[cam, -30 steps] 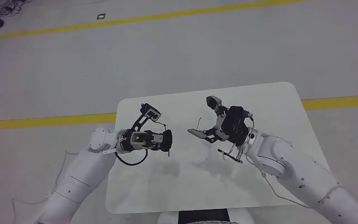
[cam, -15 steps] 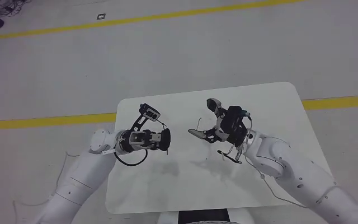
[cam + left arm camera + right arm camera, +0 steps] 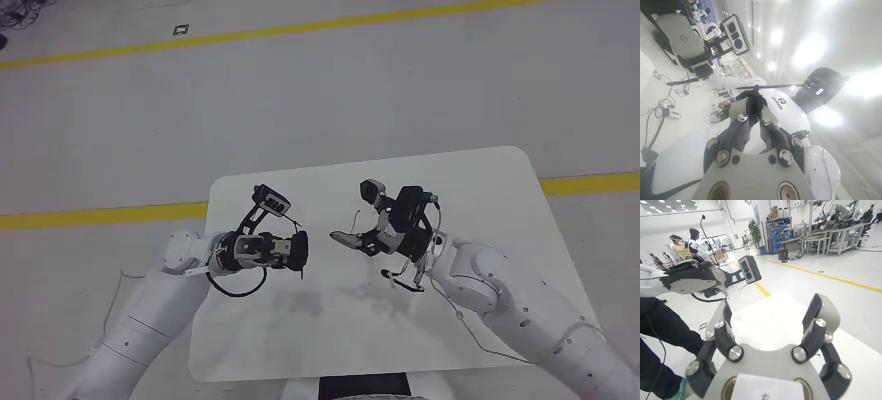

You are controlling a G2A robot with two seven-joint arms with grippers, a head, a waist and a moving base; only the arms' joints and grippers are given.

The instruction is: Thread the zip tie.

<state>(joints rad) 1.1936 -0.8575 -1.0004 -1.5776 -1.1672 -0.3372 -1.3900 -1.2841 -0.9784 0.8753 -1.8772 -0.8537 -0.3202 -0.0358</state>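
Note:
A thin black zip tie (image 3: 778, 86) lies crosswise in my left gripper (image 3: 754, 93), which is shut on it near one end. In the top view this gripper (image 3: 297, 250) hovers over the left part of the white table (image 3: 480, 190). My right gripper (image 3: 355, 215) hangs a short way to its right, facing it, with its fingers spread wide. In the right wrist view the right gripper (image 3: 770, 306) stands open with nothing between its ribbed pads (image 3: 813, 311). The left arm's wrist (image 3: 694, 279) hangs just beyond it. The zip tie is too thin to make out in the top view.
The table's rounded corners and edges (image 3: 215, 190) lie close to both arms. Bare tabletop (image 3: 772, 321) spreads under the right gripper. A yellow floor line (image 3: 100, 215) runs behind the table.
The right gripper has shifted a little to the left, toward the left gripper, staying open. The left gripper has hardly moved and still holds the zip tie.

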